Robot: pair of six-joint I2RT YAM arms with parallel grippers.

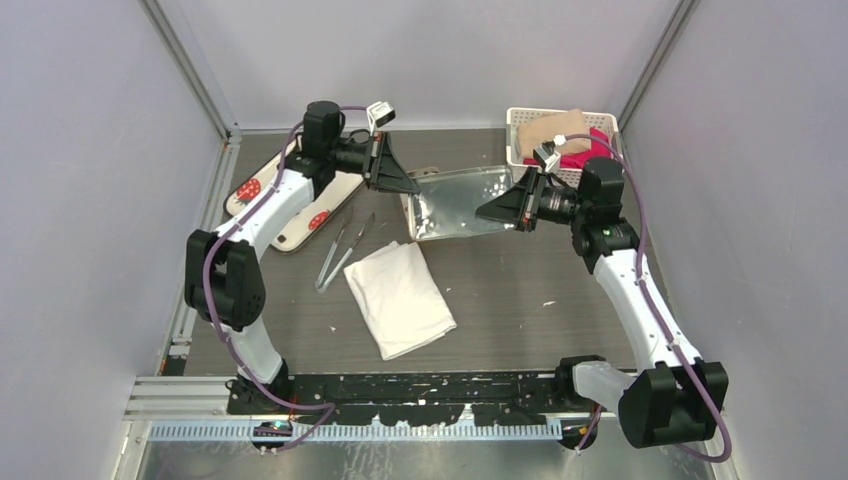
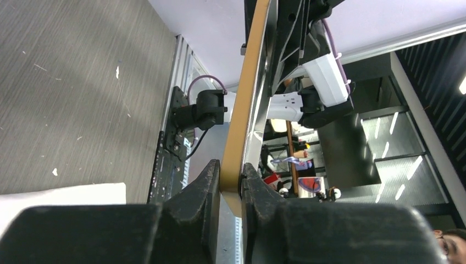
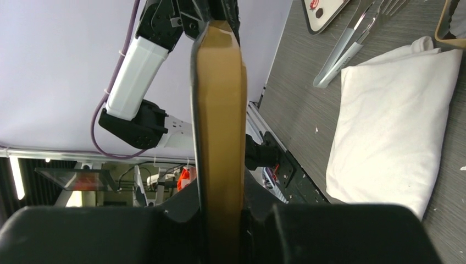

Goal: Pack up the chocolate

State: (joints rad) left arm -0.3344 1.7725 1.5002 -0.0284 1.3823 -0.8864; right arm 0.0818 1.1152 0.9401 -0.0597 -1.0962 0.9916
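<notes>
From above, the left end effector (image 1: 408,186) and right end effector (image 1: 487,210) face each other. Each pinches one short end of a shiny, gold-edged lid (image 1: 452,204), whose long axis runs straight from one to the other. No chocolate shows. If any lies on the strawberry-print tray (image 1: 290,240) just behind the left end effector, that arm hides it and is also the nearer one. Tongs (image 1: 336,254) and a folded cloth (image 1: 400,298) lie on the surface (image 1: 520,290) below the lid, and a basket (image 1: 520,122) sits behind the right end effector.

In the left wrist view, the left end effector (image 2: 231,177) is clenched on the lid (image 2: 246,104), seen edge-on and running straight out from the fingers. The lid blocks little of what is beyond it.

In the right wrist view, the right end effector (image 3: 220,201) looks closed on the lid (image 3: 218,99), with fingers against both faces. To its right lie the cloth (image 3: 387,118) and tongs (image 3: 346,49). A gold rim (image 3: 448,30) is cut off at the corner, its contents unseen.
</notes>
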